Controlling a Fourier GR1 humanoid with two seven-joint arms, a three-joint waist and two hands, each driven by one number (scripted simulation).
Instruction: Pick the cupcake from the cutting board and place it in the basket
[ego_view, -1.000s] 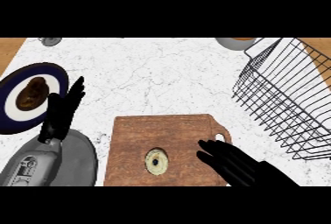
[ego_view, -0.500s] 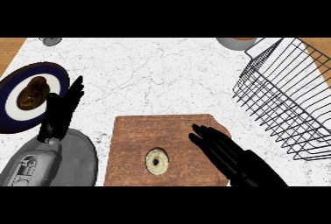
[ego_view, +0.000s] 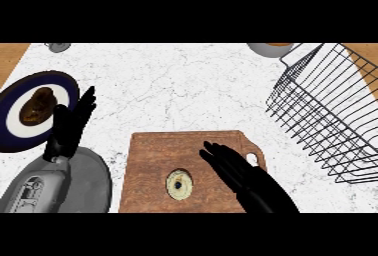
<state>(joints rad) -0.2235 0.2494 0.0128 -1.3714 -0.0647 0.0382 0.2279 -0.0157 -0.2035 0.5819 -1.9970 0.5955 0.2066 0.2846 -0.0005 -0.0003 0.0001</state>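
Observation:
The cupcake (ego_view: 179, 183), seen from above as a pale round with a dark centre, stands on the brown wooden cutting board (ego_view: 159, 150) near its front edge. My right hand (ego_view: 240, 172) hovers over the board just right of the cupcake, fingers straight and pointing up-left, apart from the cupcake. The black wire basket (ego_view: 325, 110) stands at the right of the counter. My left hand (ego_view: 68, 127) rests open at the left, fingers up, beside a plate.
A dark blue and white plate (ego_view: 15, 125) with a brown food item (ego_view: 37, 106) lies at the left edge. A grey round plate (ego_view: 92, 175) sits under my left forearm. A bowl (ego_view: 269, 48) and a small grey object (ego_view: 57, 47) stand at the back.
My right hand has moved up and left over the cutting board, closer to the cupcake, uncovering more of the board's handle hole. The left hand has not moved.

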